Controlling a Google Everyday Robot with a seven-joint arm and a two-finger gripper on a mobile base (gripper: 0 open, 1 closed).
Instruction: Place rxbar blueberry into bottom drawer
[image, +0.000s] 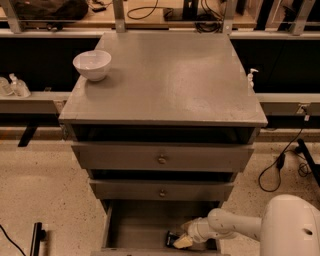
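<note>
The bottom drawer (135, 225) is pulled open below two shallower knobbed drawers; its grey inside shows. My gripper (181, 241) reaches in from the right, low at the drawer's front right. A small dark object, the rxbar blueberry (171, 238), is at the gripper's pale fingertips, low in the drawer. I cannot tell whether it is held or lying free.
A white bowl (92, 64) stands on the cabinet top (170, 75) at the back left. The two upper drawers (162, 159) are slightly open. Cables (280, 165) lie on the floor to the right. My white arm (290, 230) fills the bottom right corner.
</note>
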